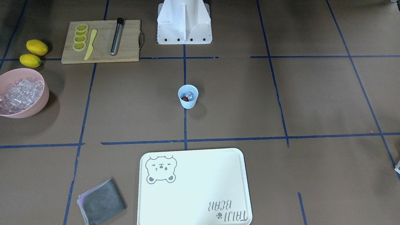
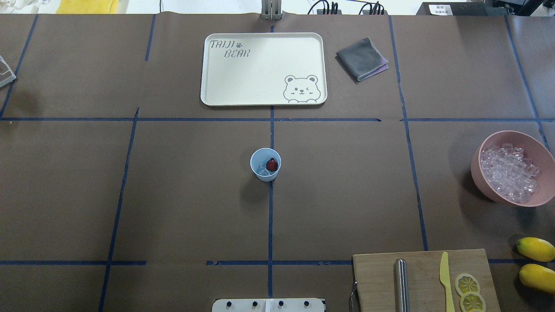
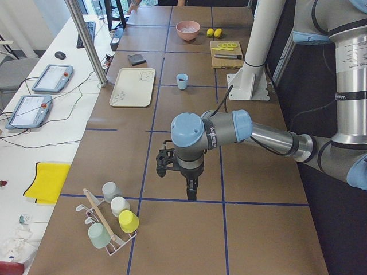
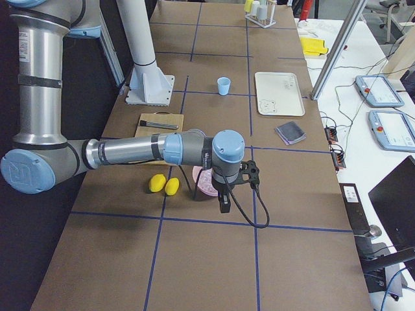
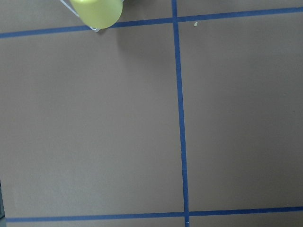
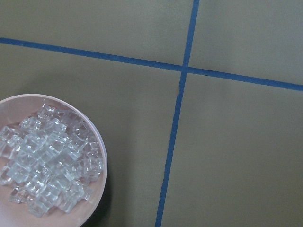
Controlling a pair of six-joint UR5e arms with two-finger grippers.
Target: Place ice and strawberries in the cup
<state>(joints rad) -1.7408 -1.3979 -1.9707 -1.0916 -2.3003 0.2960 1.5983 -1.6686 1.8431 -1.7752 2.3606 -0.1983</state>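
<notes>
Heaped ice (image 6: 47,161) fills the pink bowl (image 1: 36,104) near my right gripper (image 4: 224,205); whether it or my left gripper (image 3: 190,193) is clenched I cannot tell. Central on the desk (image 1: 281,103), the cup (image 1: 188,105) already holds ice and a strawberry (image 2: 272,164). Cubes look slippery: pinch flat faces.

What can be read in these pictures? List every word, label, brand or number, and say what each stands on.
"TAIJI BEAR": printed in grey, with a small paw mark, on the cream rectangular plastic tray; it shows upside down in the front-facing view.
The white label on a dark box past the table's far edge: too small and blurred to read.
No other text is legible.
</notes>
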